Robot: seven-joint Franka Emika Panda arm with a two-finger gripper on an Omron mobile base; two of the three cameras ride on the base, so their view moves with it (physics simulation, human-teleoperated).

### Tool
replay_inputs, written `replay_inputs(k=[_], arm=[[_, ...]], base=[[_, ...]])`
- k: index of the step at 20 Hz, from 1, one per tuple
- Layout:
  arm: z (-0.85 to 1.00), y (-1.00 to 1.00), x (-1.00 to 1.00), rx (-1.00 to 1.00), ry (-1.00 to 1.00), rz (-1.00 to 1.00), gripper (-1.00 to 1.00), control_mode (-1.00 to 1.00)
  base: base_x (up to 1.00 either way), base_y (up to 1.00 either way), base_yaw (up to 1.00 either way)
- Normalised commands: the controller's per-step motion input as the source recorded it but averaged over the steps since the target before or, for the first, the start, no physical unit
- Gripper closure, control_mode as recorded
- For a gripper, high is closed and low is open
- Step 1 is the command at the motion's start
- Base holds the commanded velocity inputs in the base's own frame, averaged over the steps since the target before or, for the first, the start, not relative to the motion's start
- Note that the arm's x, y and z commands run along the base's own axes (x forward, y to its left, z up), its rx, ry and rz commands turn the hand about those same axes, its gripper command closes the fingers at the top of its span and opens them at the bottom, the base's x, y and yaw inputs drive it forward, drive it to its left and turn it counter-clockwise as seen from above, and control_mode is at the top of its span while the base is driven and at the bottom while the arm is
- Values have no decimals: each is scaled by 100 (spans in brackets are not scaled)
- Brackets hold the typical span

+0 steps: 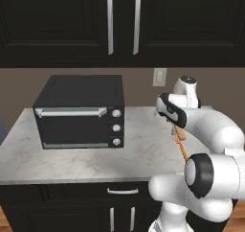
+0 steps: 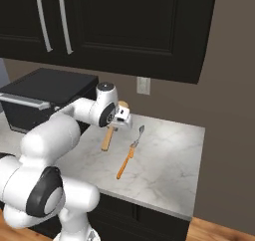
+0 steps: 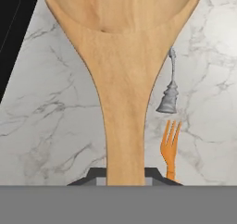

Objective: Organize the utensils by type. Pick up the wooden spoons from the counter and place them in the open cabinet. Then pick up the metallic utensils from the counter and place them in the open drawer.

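Now my gripper [image 2: 117,123] is clamped on a wooden spoon [image 3: 122,79], lifted clear of the counter [image 2: 164,170] for cabinet transfer.

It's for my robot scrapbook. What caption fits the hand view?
Gripper shut on a wooden spoon above the marble counter, orange fork beside it.

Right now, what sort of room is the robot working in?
A rendered home kitchen, apparently: a white marble counter on black base cabinets, a black toaster oven, and black panelled wall cabinets with silver bar handles.
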Motion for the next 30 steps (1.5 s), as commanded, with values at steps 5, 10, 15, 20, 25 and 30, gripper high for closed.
replay_inputs(k=[5,10,15,20,25,30], arm=[[51,6,-66,0,-2,6,100,-100],[44,4,-66,-1,-6,12,100,-100],[22,1,-37,-11,-11,35,100,-100],[22,5,-41,-19,-21,54,100,-100],[19,15,-48,-25,-14,39,100,-100],[25,17,-36,-25,0,19,100,-100]], base=[[0,0,0],[0,0,0],[0,0,0],[0,0,0],[0,0,0],[0,0,0]])
